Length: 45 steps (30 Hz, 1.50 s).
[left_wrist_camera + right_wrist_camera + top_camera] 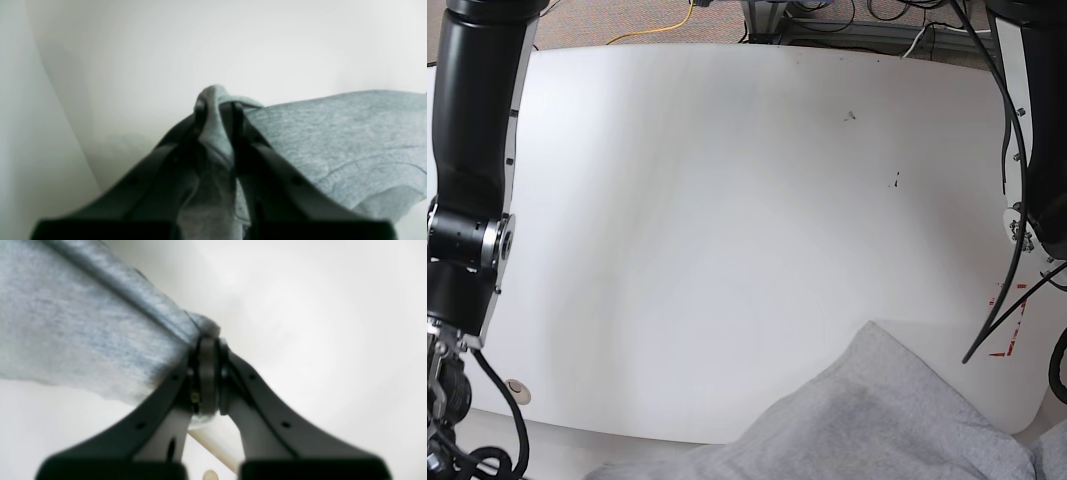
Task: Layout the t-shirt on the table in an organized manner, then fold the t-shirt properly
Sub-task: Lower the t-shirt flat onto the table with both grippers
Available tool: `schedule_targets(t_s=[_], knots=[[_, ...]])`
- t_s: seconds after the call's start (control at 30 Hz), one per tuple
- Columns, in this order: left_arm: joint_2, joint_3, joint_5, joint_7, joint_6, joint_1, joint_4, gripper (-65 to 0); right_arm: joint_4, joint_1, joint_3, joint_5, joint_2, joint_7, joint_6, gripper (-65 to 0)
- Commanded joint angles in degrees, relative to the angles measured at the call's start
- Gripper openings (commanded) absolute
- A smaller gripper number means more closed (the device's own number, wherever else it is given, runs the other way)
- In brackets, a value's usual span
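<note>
Both jaws are clamped on the t-shirt [877,420], held up across the base view's bottom centre and lower right, high above the desk [727,200]. A thin pinch could slip, dropping the fabric crumpled.

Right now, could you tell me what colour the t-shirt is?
Plain heather grey; the t-shirt shows best in the left wrist view.

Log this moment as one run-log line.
left gripper: shut on t-shirt | right gripper: shut on t-shirt | table: mostly bare
</note>
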Motion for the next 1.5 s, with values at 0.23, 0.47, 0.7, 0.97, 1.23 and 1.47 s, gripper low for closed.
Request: schedule_targets(t_s=[0.23, 0.47, 0.7, 0.97, 1.23, 1.47], knots=[[-0.3, -0.5, -0.2, -1.8, 0.2, 12.7, 3.0, -65.0, 16.0, -24.3, 11.3, -0.5, 2.2, -1.7, -0.5, -65.0], [-0.4, -6.2, -5.5, -1.8, -0.2, 31.3, 5.6, -65.0, 24.9, -45.8, 19.1, -0.5, -2.1, -0.1, -0.5, -65.0], [0.0, -11.2, -9.9, -2.0, -1.8, 52.0, 7.8, -65.0, 28.5, -63.8, 23.2, -0.7, -7.8, 6.1, -0.5, -65.0], [3.4, -16.8, -12.9, -2.3, -3.9, 72.2, 8.0, -65.0, 27.6, -80.3, 23.2, -0.9, -12.0, 16.8, -0.5, -65.0], [3.7, -19.5, -13.1, -2.3, -6.8, 84.1, 8.0, -65.0, 27.7, -88.1, 23.2, -0.9, -13.9, 17.6, -0.5, -65.0], [3.7, -21.6, -12.8, -2.3, -9.1, 88.0, 8.0, -65.0, 27.7, -91.2, 23.2, -0.9, -14.3, 17.6, -0.5, -63.9]])
